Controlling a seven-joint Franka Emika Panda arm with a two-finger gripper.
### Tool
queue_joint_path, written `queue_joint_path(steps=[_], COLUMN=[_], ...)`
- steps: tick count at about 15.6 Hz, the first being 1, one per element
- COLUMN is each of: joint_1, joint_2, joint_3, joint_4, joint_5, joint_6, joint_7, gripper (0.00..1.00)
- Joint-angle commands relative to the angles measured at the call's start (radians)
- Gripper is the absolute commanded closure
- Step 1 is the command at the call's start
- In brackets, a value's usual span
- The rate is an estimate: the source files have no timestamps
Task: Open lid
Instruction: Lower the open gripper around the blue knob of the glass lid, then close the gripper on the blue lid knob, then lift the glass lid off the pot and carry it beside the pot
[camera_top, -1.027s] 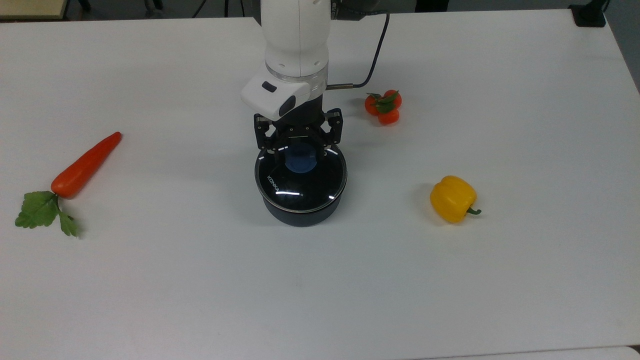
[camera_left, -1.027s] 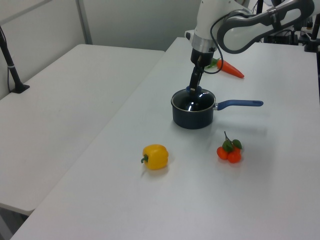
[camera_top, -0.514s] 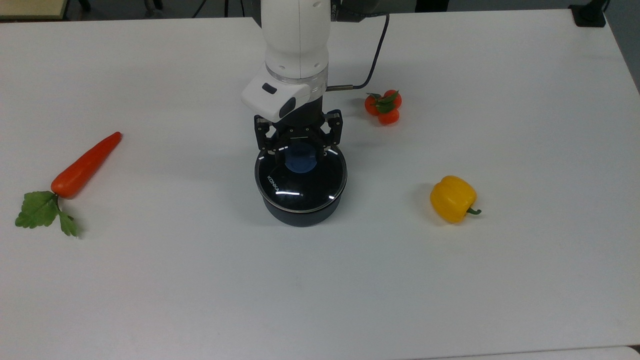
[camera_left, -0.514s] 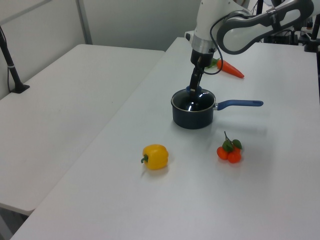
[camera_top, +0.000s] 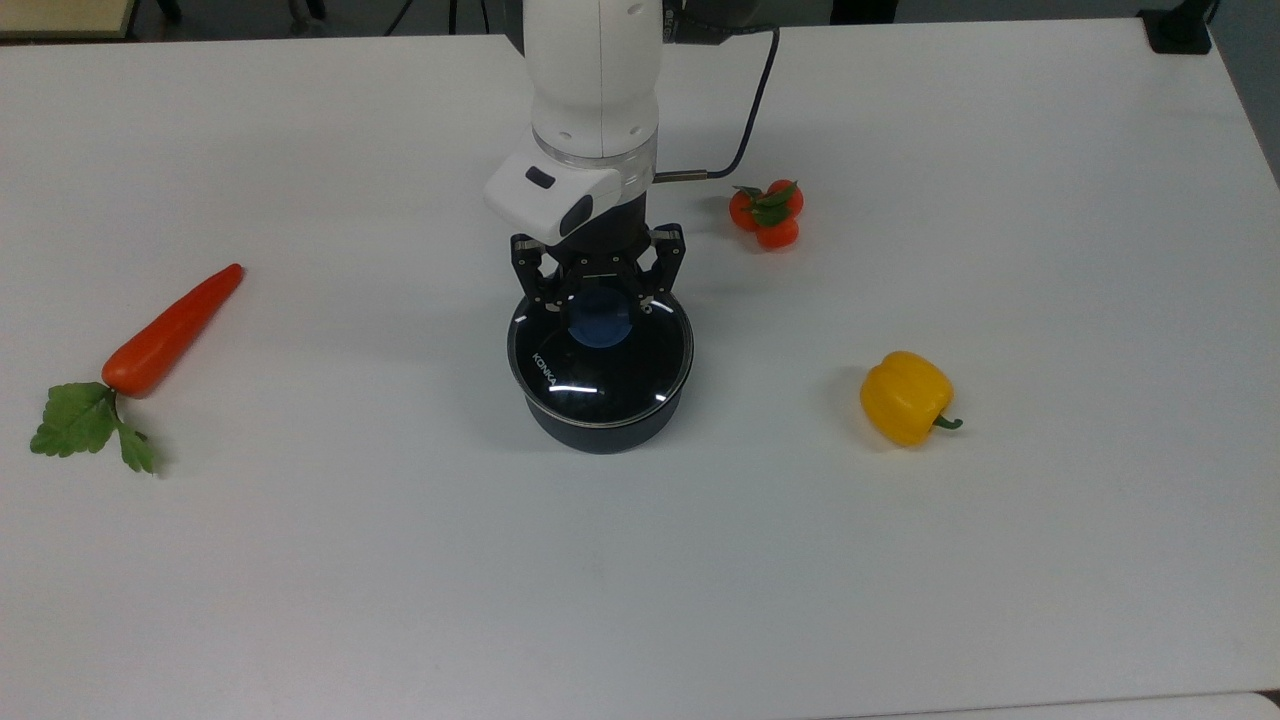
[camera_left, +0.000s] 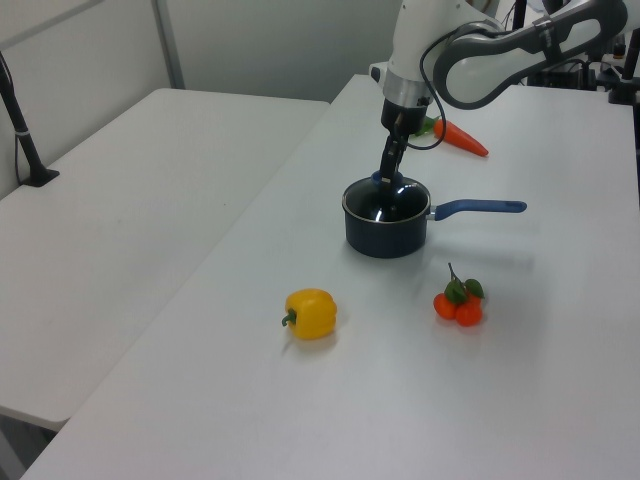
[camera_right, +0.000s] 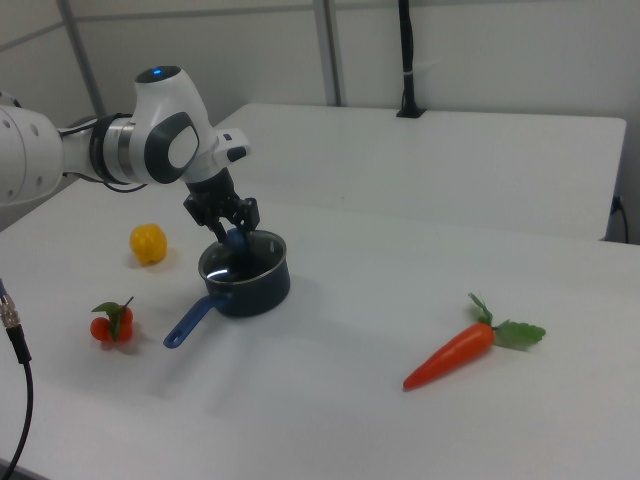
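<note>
The lid (camera_top: 600, 372) is clear glass with a metal rim and "KONKA" print. It sits on a dark blue saucepan (camera_top: 600, 437) at the table's middle. Its blue knob (camera_top: 600, 320) lies between the fingers of my gripper (camera_top: 600, 305), which comes straight down from above. The black fingers slant inward and touch the knob on both sides, so the gripper is shut on it. In the left view the gripper (camera_left: 385, 181) meets the lid (camera_left: 388, 204) on the pan. In the right view the gripper (camera_right: 232, 236) straddles the knob, and the pan's long blue handle (camera_right: 186, 322) points toward the right view's lower left.
A carrot (camera_top: 170, 330) with green leaves lies at the top view's left. A cluster of small tomatoes (camera_top: 766, 215) sits just right of the arm, and a yellow bell pepper (camera_top: 905, 397) further right. The arm's cable (camera_top: 745, 120) hangs behind. The white table (camera_top: 640, 600) is bare in front.
The gripper's fingers have drawn inward from a wide stance onto the blue knob. The lid and the pan stay where they were.
</note>
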Motion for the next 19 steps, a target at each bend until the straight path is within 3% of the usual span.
queue_joint_path(steps=[1, 13, 17, 19], joint_1=[0.006, -0.009, -0.096, -0.141], joint_2=[-0.01, -0.124, -0.182, -0.226], joint_3=[-0.005, -0.006, -0.008, -0.014], joint_4=[-0.009, -0.005, -0.017, -0.072], joint_5=[0.01, 0.012, 0.006, 0.0], joint_6=[0.006, -0.135, -0.167, -0.168], joint_7=[-0.016, 0.041, 0.027, 0.023], gripper=[0.5, 0.54, 0.54, 0.54])
